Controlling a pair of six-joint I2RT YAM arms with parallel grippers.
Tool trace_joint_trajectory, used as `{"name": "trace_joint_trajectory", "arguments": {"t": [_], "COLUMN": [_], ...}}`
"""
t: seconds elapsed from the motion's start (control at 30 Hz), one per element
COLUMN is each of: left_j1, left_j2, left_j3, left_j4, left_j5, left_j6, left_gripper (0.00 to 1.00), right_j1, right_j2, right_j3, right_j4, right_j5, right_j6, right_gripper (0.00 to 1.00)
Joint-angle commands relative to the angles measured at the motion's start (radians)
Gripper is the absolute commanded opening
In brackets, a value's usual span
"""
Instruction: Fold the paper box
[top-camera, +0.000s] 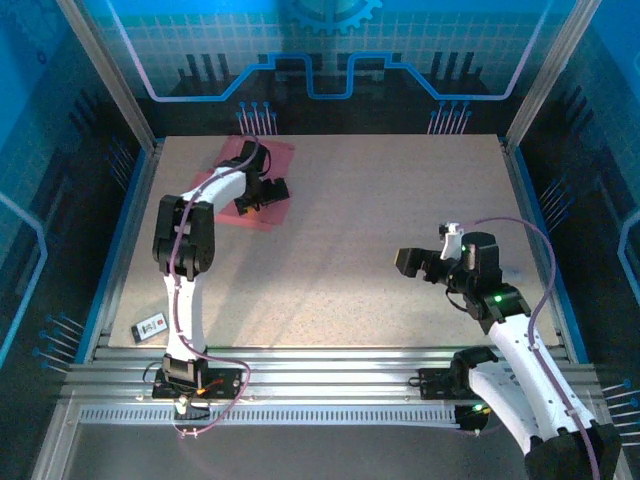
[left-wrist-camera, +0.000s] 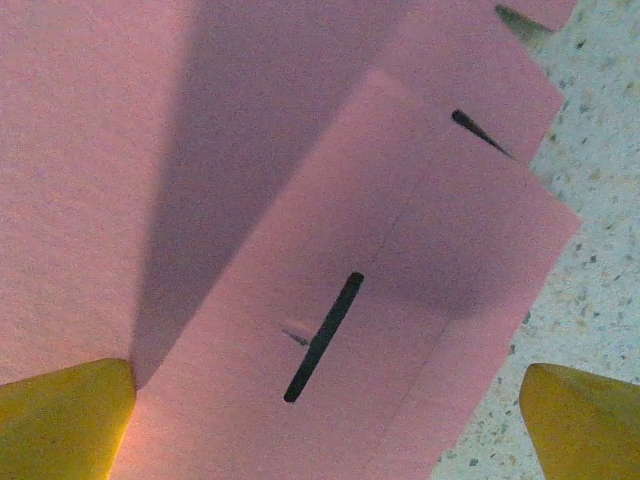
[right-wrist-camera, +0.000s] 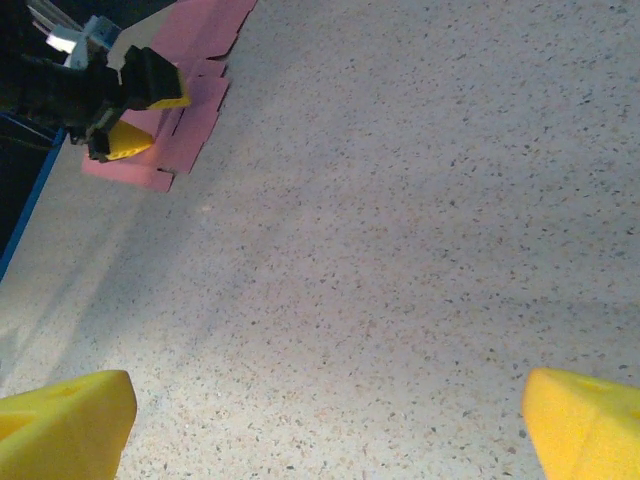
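The left hand (top-camera: 262, 192) hangs wide open just over the paper box (top-camera: 277, 157), gripping nothing. One yellow fingertip (left-wrist-camera: 70, 420) sits over the pink card, and the other is over bare speckled counter (top-camera: 380, 200) past the sheet's edge. The box is a flat pink cut-out with flaps and dark slots, lying near the counter's far left corner. The right hand (top-camera: 425, 262), also spread open and empty, hovers toward the right edge, well apart from the sheet. A small black-and-white item (top-camera: 152, 327) lies by the near left corner.

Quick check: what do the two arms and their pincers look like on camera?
Both the left arm and right arm have white links, black joints and a purple cable running along them. The right one has a green light. Pincer fingertips are yellow wedges.
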Motion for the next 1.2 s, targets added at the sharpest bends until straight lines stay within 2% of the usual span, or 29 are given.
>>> {"name": "trace_joint_trajectory", "arguments": {"t": [0.0,0.3,0.5,0.67,0.9,1.03,1.17], "left_j1": [-0.021,-0.095,-0.195,-0.315,-0.488,-0.551,-0.574], "left_j2": [0.006,-0.088,-0.206,-0.276,-0.297,-0.327,-0.384], "left_j3": [-0.005,-0.152,-0.326,-0.443,-0.491,-0.497,-0.502], "left_j4": [-0.003,0.050,0.151,0.250,0.311,0.341,0.333], "left_j5": [0.039,0.109,0.153,0.156,0.138,0.144,0.136], "left_j6": [-0.038,-0.142,-0.247,-0.321,-0.410,-0.443,-0.439], "left_gripper": [0.99,0.99,0.99,0.99,0.99,0.99,0.99], "right_j1": [0.034,0.076,0.079,0.082,0.082,0.082,0.083], "right_j2": [0.003,0.011,-0.001,0.005,0.021,0.019,0.020], "right_j3": [-0.008,-0.004,-0.001,-0.005,0.021,0.044,0.059], "right_j4": [0.018,-0.012,-0.029,-0.032,-0.058,-0.087,-0.101], "right_j5": [-0.005,0.043,0.053,0.067,0.072,0.069,0.048], "right_j6": [0.017,0.014,0.017,0.023,0.017,0.002,-0.005], "right_gripper": [1.00,1.00,1.00,1.00,1.00,1.00,1.00]}}
